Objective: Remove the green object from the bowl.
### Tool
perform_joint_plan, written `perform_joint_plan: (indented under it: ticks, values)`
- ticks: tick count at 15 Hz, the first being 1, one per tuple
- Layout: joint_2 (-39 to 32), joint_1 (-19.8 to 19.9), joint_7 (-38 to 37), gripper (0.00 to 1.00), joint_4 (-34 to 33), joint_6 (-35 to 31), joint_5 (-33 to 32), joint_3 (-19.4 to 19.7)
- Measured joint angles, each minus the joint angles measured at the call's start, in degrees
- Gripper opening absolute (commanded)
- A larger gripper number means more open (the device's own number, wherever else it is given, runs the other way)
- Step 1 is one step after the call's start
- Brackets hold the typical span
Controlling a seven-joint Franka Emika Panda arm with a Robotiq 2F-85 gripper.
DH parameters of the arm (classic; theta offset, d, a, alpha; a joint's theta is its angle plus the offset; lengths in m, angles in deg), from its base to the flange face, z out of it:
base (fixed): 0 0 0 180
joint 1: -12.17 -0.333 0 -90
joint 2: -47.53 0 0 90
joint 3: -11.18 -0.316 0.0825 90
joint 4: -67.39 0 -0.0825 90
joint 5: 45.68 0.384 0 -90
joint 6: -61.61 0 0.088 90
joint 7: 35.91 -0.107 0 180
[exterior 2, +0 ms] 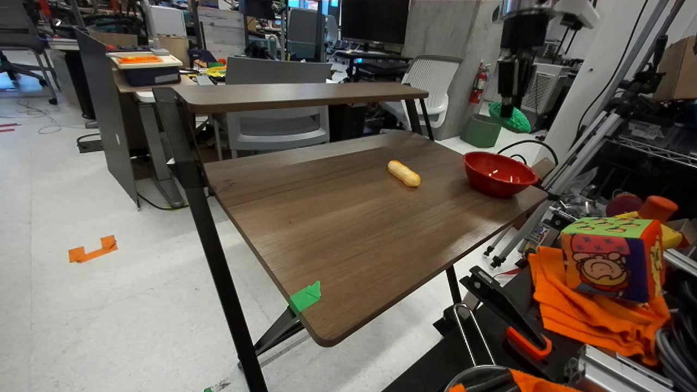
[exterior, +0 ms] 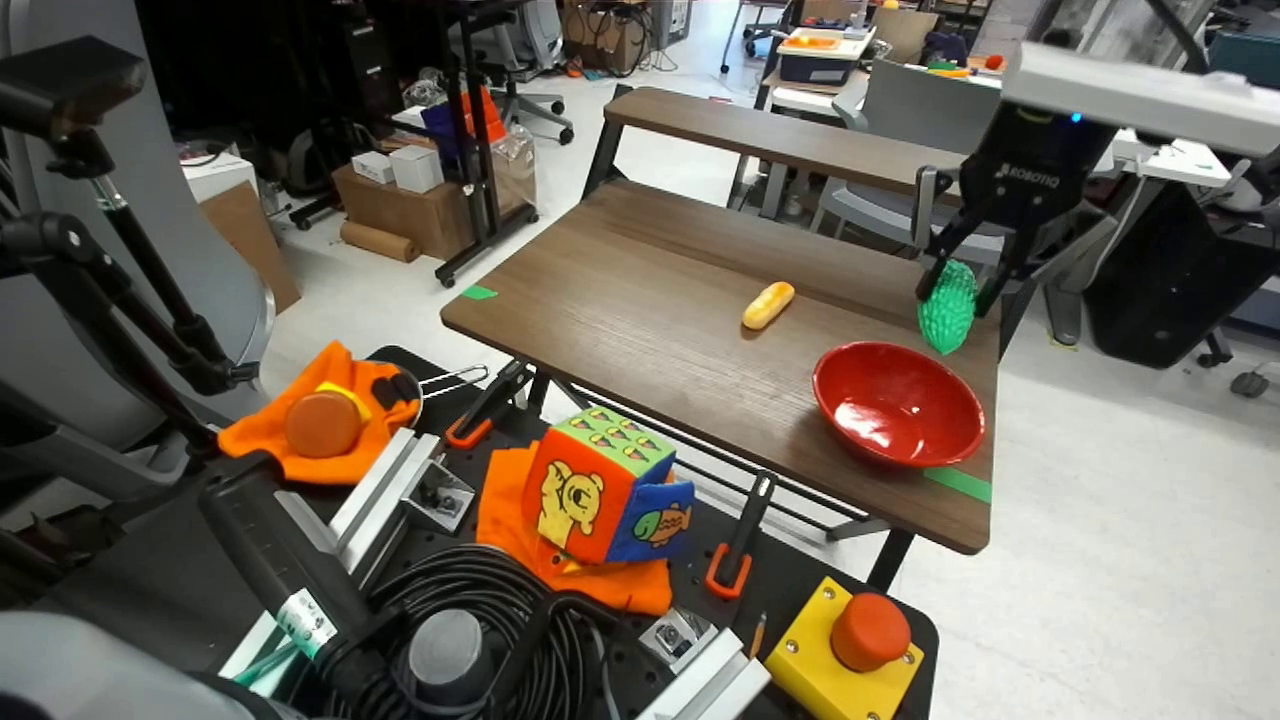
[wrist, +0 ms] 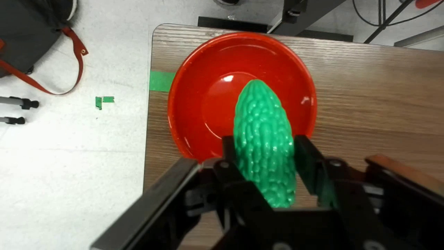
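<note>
Arm (exterior: 1150,95): in an exterior view its white part pokes in from the right edge, pretty much level, gripper hanging under it.
Gripper (exterior: 955,290): slants down and left in that picture, clamped on the green object, one finger either side.
Green object (exterior: 947,308): out of the red bowl (exterior: 860,380) and up in the air; long axis near upright seen from there, narrow end down.
Table (exterior: 640,270): brown, with the bowl parked near a corner.
Gripper edge-on: in an exterior view (exterior 2: 507,113) it points straight down, fingers lined up so you mostly see one.
Green object's tilt: same picture, it tips down to the right, nearer level than upright, above the bowl with a visible gap.
Yellow roll (exterior 2: 403,173): lying on the table, apart from the bowl.
Gripper, wrist view: comes up from the bottom, fingers (wrist: 307,159) snug on both sides of the green object.
Green object's nose: tapered end toward the top, long axis leaning a bit left, covering the bowl's lower right part.
Green tape (wrist: 161,81): on the table, left of the bowl.
</note>
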Motion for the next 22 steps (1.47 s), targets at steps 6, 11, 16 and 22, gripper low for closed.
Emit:
perform_joint_plan:
  ticks: [6, 11, 16, 22]
  values:
    - [8.9, -4.1, 0.9, 0.2, 8.1, 1.3, 1.0, -4.0]
    - [8.4, -10.2, -2.3, 0.2, 12.3, -2.6, -2.0, -5.3]
    - [1.8, -13.6, -8.9, 0.2, 11.2, -5.1, -7.3, -5.4]
    - [-7.6, -14.7, -14.3, 0.2, 7.0, -7.1, -10.0, -5.2]
